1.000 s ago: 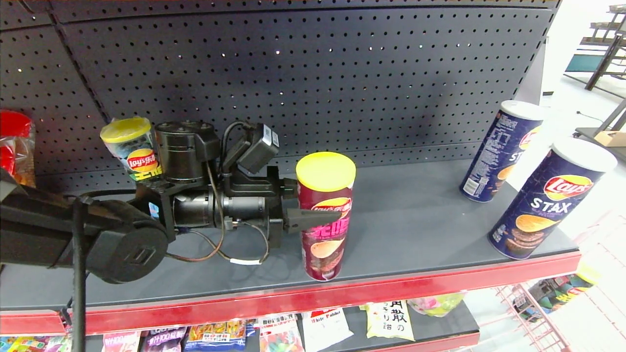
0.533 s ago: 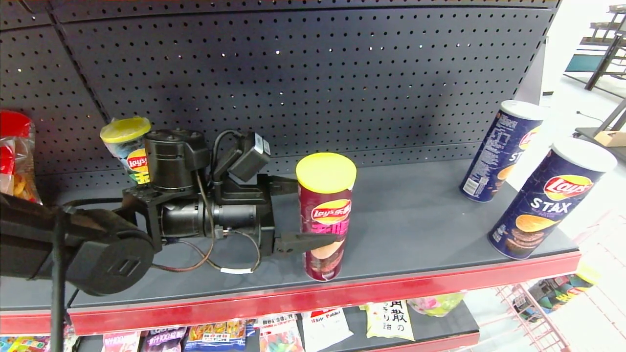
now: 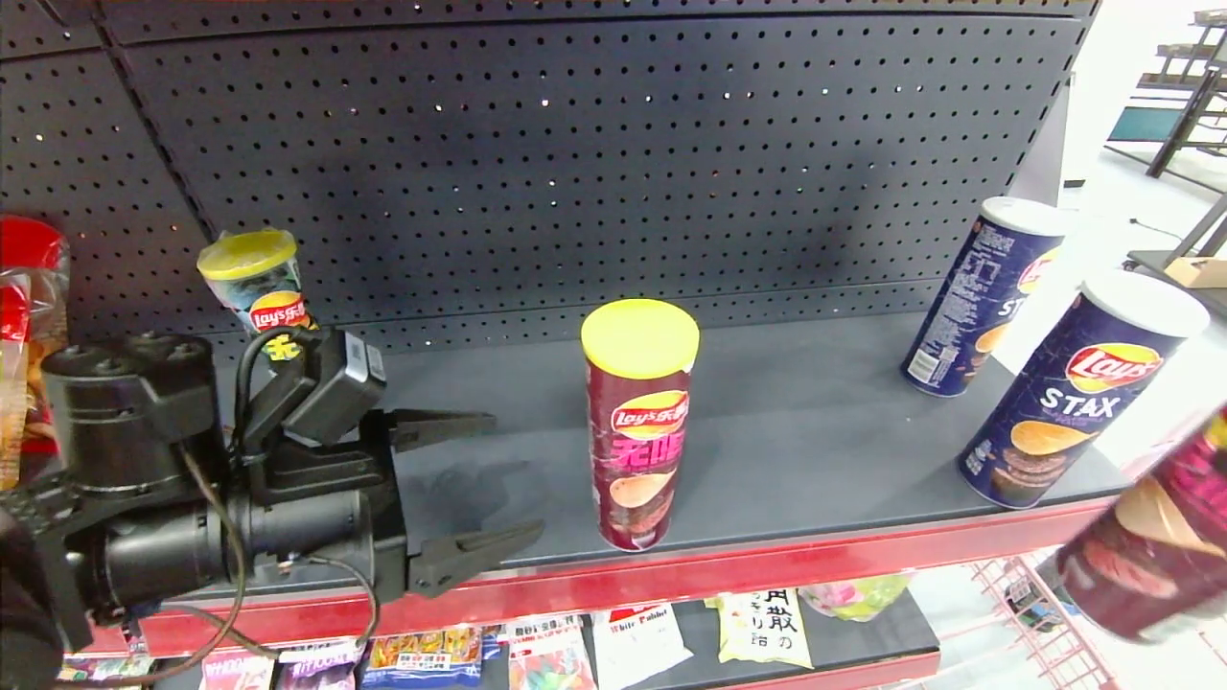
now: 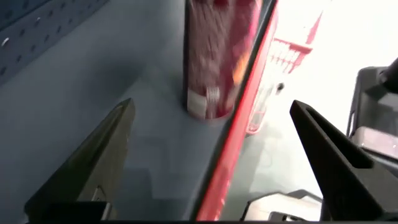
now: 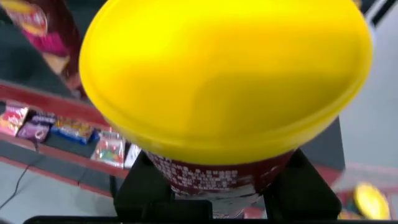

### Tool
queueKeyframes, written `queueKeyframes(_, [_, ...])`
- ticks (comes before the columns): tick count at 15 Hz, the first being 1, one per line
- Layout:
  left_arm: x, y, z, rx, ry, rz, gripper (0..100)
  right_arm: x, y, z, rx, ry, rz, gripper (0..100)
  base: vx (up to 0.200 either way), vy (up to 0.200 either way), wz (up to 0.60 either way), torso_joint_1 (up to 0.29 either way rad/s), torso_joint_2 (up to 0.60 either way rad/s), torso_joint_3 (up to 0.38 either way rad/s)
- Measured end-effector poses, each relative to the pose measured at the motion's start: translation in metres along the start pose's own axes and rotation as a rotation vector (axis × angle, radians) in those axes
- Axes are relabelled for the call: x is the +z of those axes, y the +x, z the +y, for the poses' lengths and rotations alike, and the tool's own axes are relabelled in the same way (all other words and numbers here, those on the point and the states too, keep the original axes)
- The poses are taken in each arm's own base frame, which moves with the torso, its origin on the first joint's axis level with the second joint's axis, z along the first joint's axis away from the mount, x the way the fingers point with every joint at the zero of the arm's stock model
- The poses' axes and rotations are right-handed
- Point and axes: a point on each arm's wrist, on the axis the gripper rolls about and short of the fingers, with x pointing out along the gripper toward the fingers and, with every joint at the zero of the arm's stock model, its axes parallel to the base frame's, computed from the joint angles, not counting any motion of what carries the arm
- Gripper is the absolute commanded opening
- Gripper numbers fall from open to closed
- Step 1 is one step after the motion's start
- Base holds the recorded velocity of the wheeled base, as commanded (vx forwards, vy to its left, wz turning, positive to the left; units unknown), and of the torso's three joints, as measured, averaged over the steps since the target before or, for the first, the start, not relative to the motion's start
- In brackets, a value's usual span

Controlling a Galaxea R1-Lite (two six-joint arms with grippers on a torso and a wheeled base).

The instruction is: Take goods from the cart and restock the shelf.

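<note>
A maroon chip can with a yellow lid stands upright near the front of the grey shelf. My left gripper hangs open to the left of it, well apart, over the shelf's front edge. The left wrist view shows the same can beyond the spread fingers, with nothing between them. A second maroon can hangs tilted at the lower right, below the shelf's front edge. In the right wrist view its yellow lid faces the camera, and my right gripper is shut on its body.
Two tall blue cans stand at the shelf's right end. A small yellow-lidded can leans at the back left, beside a red-topped packet. Snack packets fill the lower shelf. A pink wire cart sits lower right.
My left gripper let go of the standing maroon can, opened wide and drew back to the left and toward the shelf's front. A second maroon can has come in at the lower right.
</note>
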Motion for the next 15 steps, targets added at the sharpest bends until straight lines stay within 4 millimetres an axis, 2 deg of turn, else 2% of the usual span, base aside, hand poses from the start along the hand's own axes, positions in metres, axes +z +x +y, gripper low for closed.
queueKeyframes(2, [-0.003,-0.014,-0.01,0.034,0.005,-0.001,100,0.019,0.038,-0.002,0.042,-0.004,-0.018,0,0.0,0.0,0.0,0.0,0.0,0.0])
queueKeyframes(5, [-0.002,-0.025,-0.017,0.04,0.016,-0.019,100,0.04,0.081,0.004,0.118,-0.01,-0.017,0,0.0,0.0,0.0,0.0,0.0,0.0])
queueKeyframes(11, [0.001,-0.028,-0.02,0.04,0.026,-0.033,100,0.062,0.138,0.021,0.209,-0.022,0.007,0,0.0,0.0,0.0,0.0,0.0,0.0])
queueKeyframes(15, [0.002,-0.028,-0.02,0.044,0.03,-0.037,100,0.067,0.17,0.035,0.254,-0.03,0.03,0,0.0,0.0,0.0,0.0,0.0,0.0])
